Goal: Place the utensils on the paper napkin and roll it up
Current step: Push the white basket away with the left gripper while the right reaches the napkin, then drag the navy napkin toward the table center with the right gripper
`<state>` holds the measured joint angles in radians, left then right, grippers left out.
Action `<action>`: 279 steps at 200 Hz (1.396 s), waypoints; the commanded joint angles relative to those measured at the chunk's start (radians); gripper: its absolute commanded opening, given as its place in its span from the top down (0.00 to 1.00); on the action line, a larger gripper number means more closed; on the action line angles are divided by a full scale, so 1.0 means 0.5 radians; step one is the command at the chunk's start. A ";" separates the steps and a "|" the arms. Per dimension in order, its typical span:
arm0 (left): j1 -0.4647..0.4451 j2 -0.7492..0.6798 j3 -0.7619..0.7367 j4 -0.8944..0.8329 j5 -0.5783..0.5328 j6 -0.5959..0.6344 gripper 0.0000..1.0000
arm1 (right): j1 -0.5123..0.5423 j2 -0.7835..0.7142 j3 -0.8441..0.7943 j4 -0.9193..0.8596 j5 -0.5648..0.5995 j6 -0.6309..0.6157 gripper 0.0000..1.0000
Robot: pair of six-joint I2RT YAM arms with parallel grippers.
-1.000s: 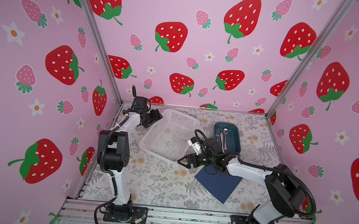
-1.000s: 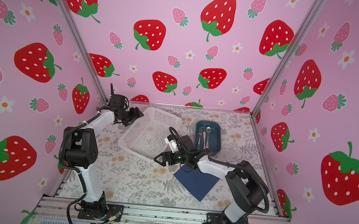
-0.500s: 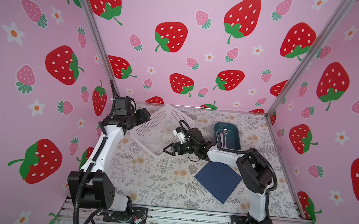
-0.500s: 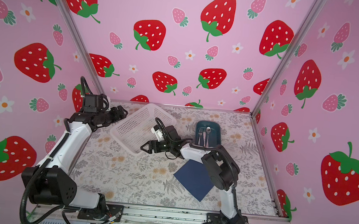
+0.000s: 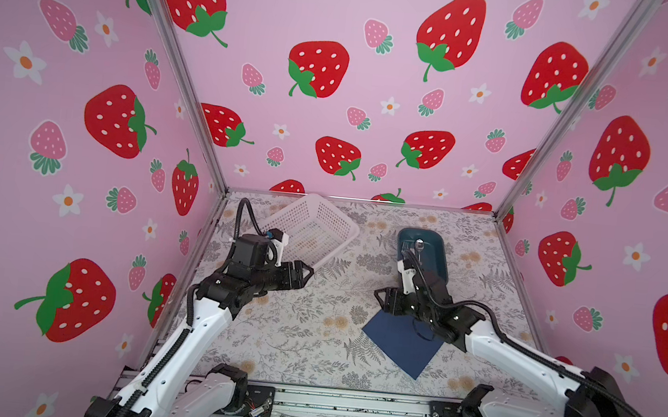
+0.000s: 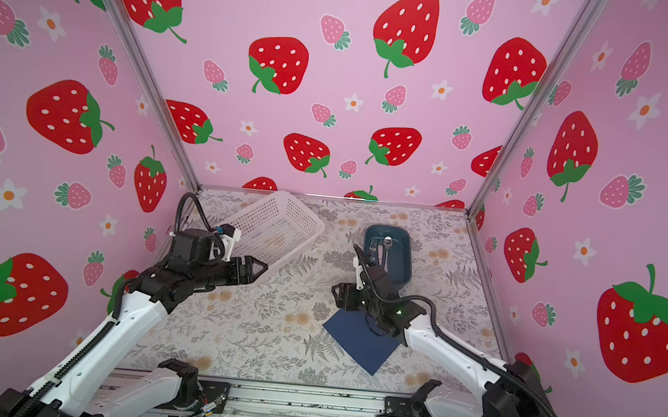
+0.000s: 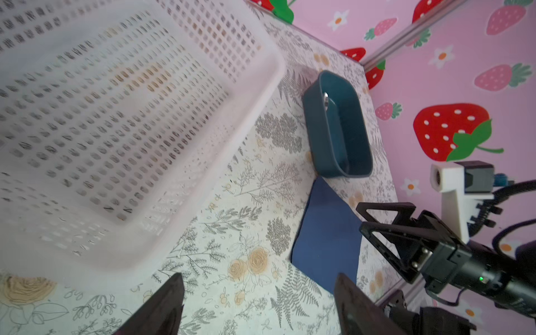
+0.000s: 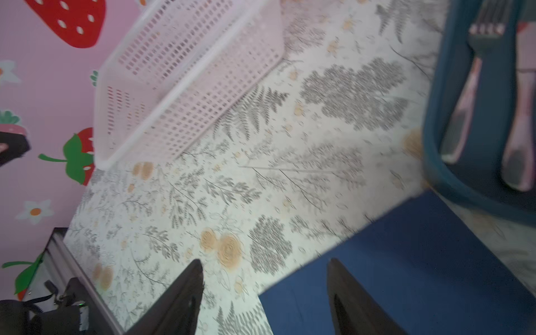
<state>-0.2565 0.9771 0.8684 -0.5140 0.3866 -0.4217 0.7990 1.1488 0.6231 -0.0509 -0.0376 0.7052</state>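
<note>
Both agape: left claw (image 5: 308,276), right claw (image 5: 380,299)

A flat tabletop (image 5: 290,339) covered in a pale print of grey ferns and yellow roses carries three items, seen in both top views. A pale, perforated plastic basket (image 5: 313,228) occupies the far left corner, set at an angle to the edges; whether it sits flat cannot be told. A teal, round-cornered tray (image 6: 399,261) stands right of the middle, near the far edge, its long side running front to back. A navy paper napkin (image 5: 398,345) lies flat and diamond-wise nearer the front edge, its far corner just beside the tray's near end.
</note>
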 commanded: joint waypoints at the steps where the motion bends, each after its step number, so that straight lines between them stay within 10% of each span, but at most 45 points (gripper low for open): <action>1: -0.069 -0.043 -0.084 0.137 -0.050 -0.064 0.18 | -0.046 -0.079 -0.233 -0.205 0.252 0.322 0.34; 98: -0.100 -0.207 -0.068 -0.150 -0.162 -0.028 0.17 | 0.123 0.496 -0.295 0.133 -0.102 0.412 0.43; 174: -0.100 -0.173 -0.053 -0.210 -0.139 -0.070 0.17 | 0.437 1.139 0.298 0.270 -0.053 0.774 0.43; 279: -0.213 -0.181 -0.296 -0.181 0.273 -0.284 0.23 | 0.326 0.667 0.098 0.187 0.180 0.394 0.51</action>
<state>-0.3264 0.8982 0.7647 -0.6056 0.4465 -0.5079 0.9985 1.4986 0.7349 0.1101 0.0277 0.9668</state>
